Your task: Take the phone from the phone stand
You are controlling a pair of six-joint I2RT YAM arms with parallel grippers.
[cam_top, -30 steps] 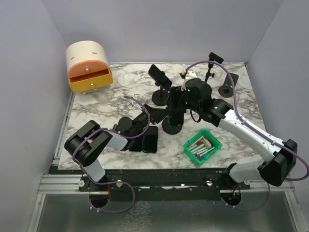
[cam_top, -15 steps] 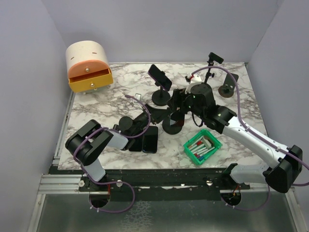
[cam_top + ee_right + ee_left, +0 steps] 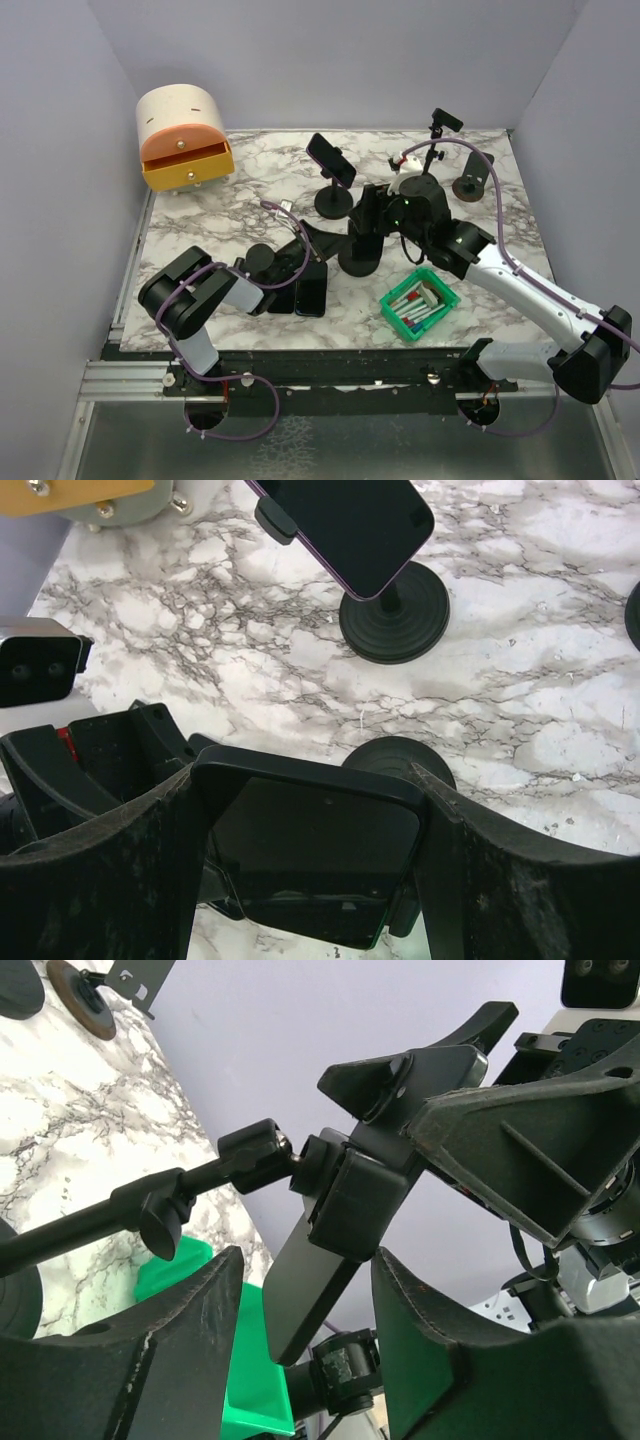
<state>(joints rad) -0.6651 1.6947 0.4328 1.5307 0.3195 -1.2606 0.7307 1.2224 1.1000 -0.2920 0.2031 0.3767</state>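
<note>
**Phone clamped in stand, right fingers on it**

The phone (image 3: 315, 855) has a black case and a dark, blank screen. It sits between the right gripper (image 3: 308, 810) fingers, which grasp both of its edges. It's in the phone stand (image 3: 345, 1200) clamp, not out yet.

The left gripper (image 3: 310, 1260) is spread, nothing pinched; the stand clamp is just past its fingertips.

Phones: four.
- the held one
- a second phone (image 3: 345, 520) on a second stand (image 3: 395, 625), beyond the right fingertips
- two flat phones (image 3: 312, 288) beside the left fingers

Stands: at least three, counting the empty third stand (image 3: 440, 125).

The green bin (image 3: 447, 297) holds markers (image 3: 415, 303). The drawer box (image 3: 180, 120) is ajar; can't tell what's in it.
</note>
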